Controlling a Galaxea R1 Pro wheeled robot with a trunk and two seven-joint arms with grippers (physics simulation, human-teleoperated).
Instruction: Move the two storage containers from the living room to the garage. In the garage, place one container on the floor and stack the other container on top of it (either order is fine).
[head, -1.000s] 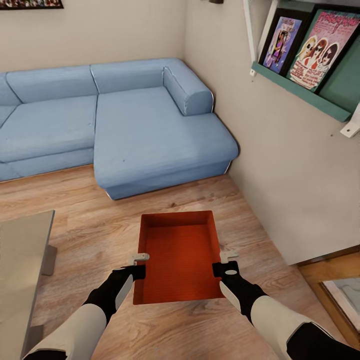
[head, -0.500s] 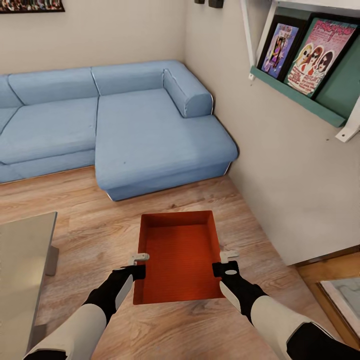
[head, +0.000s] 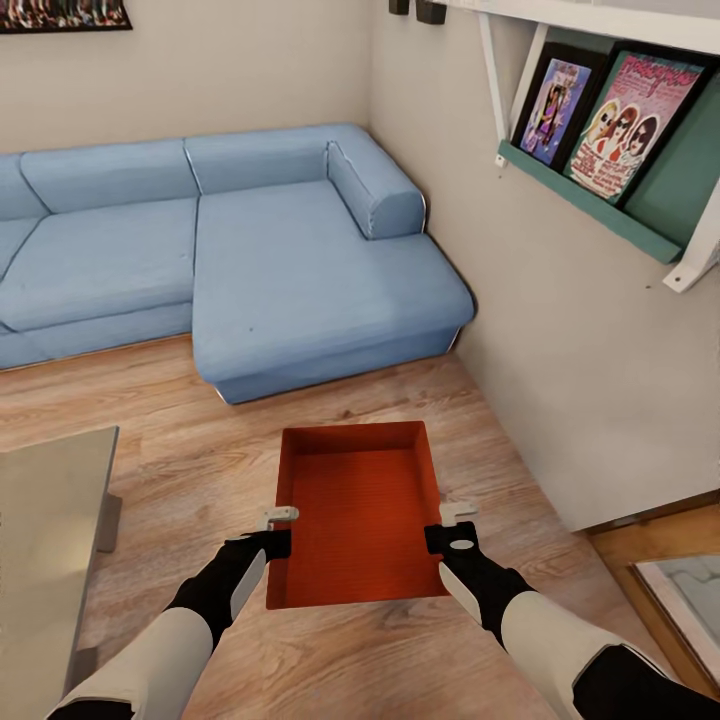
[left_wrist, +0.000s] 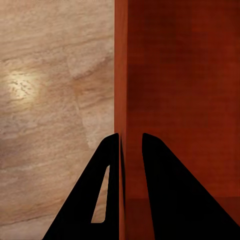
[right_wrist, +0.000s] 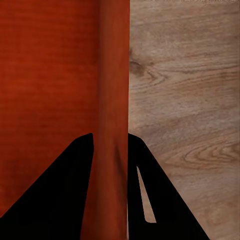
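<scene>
One orange-red storage container (head: 355, 510) hangs level above the light wood plank floor of the living room, held between my two arms. My left gripper (head: 280, 530) is shut on its left wall, and my right gripper (head: 450, 528) is shut on its right wall. In the left wrist view the dark fingers of the left gripper (left_wrist: 131, 135) straddle the thin red wall (left_wrist: 122, 75). The right wrist view has the right gripper (right_wrist: 110, 135) pinching the opposite wall, with the ribbed base (right_wrist: 50, 75) beside it. The bin is empty.
A blue corner sofa (head: 250, 250) stands ahead against the beige walls. A grey table (head: 45, 530) is close on the left. The right wall (head: 560, 350) carries a teal shelf (head: 590, 190) with framed pictures. A glass panel (head: 690, 590) lies low at the right.
The whole picture has shifted a little, so the camera has moved. The container and both grippers keep the same place and hold.
</scene>
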